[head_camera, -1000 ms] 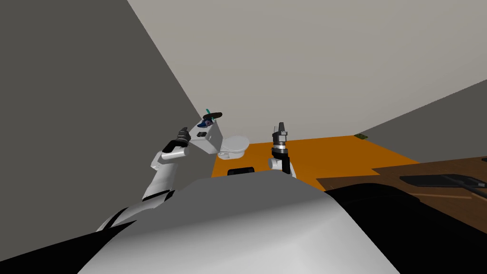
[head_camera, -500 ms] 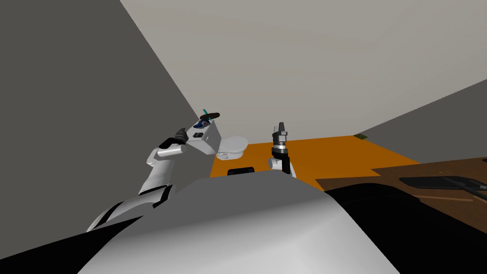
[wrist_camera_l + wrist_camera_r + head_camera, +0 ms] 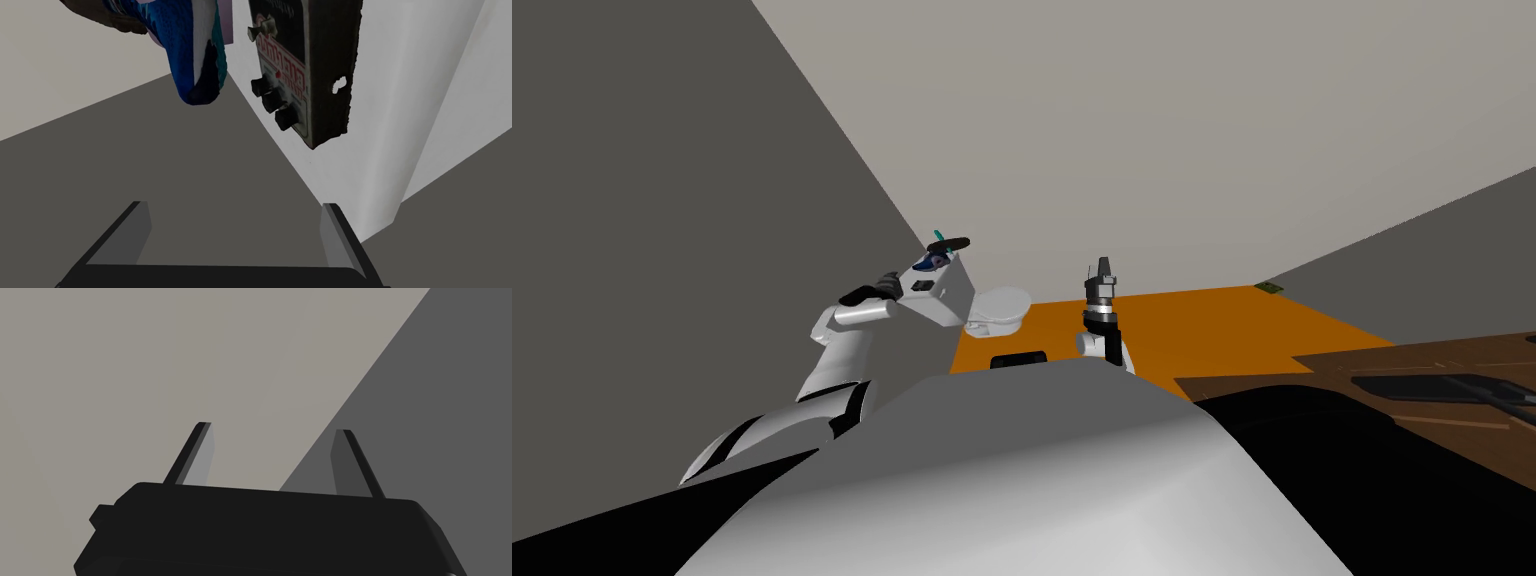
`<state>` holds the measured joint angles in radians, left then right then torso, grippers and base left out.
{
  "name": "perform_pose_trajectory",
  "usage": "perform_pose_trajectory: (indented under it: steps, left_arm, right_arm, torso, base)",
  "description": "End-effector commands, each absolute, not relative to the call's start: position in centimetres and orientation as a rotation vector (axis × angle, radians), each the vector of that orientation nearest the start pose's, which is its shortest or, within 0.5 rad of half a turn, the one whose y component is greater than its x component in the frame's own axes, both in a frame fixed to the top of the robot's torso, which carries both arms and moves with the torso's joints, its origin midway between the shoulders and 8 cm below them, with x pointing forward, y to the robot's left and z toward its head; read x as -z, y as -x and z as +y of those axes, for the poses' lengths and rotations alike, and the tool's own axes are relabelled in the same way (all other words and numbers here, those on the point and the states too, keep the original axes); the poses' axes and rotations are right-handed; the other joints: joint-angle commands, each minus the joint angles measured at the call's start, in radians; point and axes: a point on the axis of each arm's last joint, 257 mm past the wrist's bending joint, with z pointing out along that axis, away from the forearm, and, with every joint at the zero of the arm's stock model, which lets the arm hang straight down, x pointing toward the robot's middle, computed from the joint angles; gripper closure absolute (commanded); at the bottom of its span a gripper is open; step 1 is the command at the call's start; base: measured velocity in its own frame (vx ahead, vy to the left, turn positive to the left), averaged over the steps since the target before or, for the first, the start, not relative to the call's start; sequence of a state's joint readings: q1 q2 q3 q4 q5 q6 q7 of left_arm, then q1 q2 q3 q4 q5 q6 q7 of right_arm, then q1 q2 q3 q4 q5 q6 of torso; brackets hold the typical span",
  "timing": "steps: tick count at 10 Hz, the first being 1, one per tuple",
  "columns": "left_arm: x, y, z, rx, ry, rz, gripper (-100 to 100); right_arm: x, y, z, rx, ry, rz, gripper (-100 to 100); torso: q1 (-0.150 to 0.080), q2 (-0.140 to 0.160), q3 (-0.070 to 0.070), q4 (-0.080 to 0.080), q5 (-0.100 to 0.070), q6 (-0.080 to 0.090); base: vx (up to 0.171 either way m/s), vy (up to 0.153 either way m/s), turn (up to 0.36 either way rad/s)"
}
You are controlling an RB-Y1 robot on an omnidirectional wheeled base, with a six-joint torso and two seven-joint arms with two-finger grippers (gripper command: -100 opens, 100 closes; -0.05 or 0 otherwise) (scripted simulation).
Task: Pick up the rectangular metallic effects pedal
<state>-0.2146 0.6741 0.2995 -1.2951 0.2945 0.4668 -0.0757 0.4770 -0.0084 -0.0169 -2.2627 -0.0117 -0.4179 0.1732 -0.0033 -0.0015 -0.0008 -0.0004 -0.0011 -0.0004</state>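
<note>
Pedal (image 3: 300, 70), dark with red lettering and three black knobs, flat on top of the white toilet tank (image 3: 400, 100), just beside a blue shoe (image 3: 195, 55). Ahead of the left gripper (image 3: 235, 205) and apart from it, jaws there spread wide. Right gripper (image 3: 273, 427) raised over the orange floor (image 3: 1212, 320), jaws likewise wide apart.

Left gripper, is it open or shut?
Open. On the left gripper, the fingers stand far apart with nothing between; the pedal sits beyond their tips, untouched.
</note>
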Motion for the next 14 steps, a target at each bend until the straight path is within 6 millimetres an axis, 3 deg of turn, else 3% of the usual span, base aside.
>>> perform_pose_trajectory:
  steps: [1, 2, 3, 4, 5, 7, 8, 14]
  left_arm:
    - [18.0, -54.3, 61.9, 0.47, 1.448, 1.285, -100]
    - [19.1, -53.8, 62.1, 0.45, 1.48, 1.299, -100]
    - [18.3, -54.0, 63.1, 0.42, 1.495, 1.303, -100]
    - [19.6, -53.4, 63.5, 0.395, 1.532, 1.316, -100]
    - [19.1, -53.3, 64.7, 0.361, 1.552, 1.318, -100]
    - [20.1, -52.7, 64.8, 0.341, 1.583, 1.331, -100]
    - [20.1, -52.3, 66.0, 0.296, 1.619, 1.338, -100]
    - [21.0, -49.6, 69.0, 0.141, 1.757, 1.369, -100]
  right_arm:
    - [-0.9, -36.1, -28.7, -1.123, -0.65, 0.709, 0]
    - [-0.9, -36.1, -28.7, -1.123, -0.65, 0.709, 0]
    - [-0.9, -36.1, -28.7, -1.123, -0.65, 0.709, 0]
    - [-0.9, -36.1, -28.7, -1.123, -0.65, 0.709, 0]
    - [-0.9, -36.1, -28.7, -1.123, -0.65, 0.709, 0]
    - [-0.9, -36.1, -28.7, -1.123, -0.65, 0.709, 0]
    - [-0.9, -36.1, -28.7, -1.123, -0.65, 0.709, 0]
    - [-0.9, -36.1, -28.7, -1.123, -0.65, 0.709, 0]
  torso:
    - [0.0, 0.0, 0.0, 0.0, 0.0, 0.0]
    - [-0.001, -0.002, -0.001, 0.0, 0.0, 0.0]
    - [-0.001, -0.002, -0.001, 0.0, 0.0, 0.0]
    - [-0.002, -0.001, -0.001, 0.0, 0.0, 0.0]
    - [-0.001, -0.001, -0.001, 0.0, 0.0, 0.0]
    - [0.0, -0.001, -0.001, 0.0, 0.0, 0.0]
    - [0.002, 0.0, 0.0, 0.0, 0.0, 0.0]
    - [0.0, -0.002, -0.001, -0.001, 0.0, 0.0]
  base:
    - [0.056, -0.084, -0.005]
    - [0.045, -0.082, 0.0]
    - [0.031, -0.094, -0.004]
    - [0.036, -0.072, -0.002]
    - [0.052, -0.076, -0.002]
    - [0.031, -0.043, 0.0]
    - [0.044, -0.046, -0.011]
    - [0.053, -0.06, -0.004]
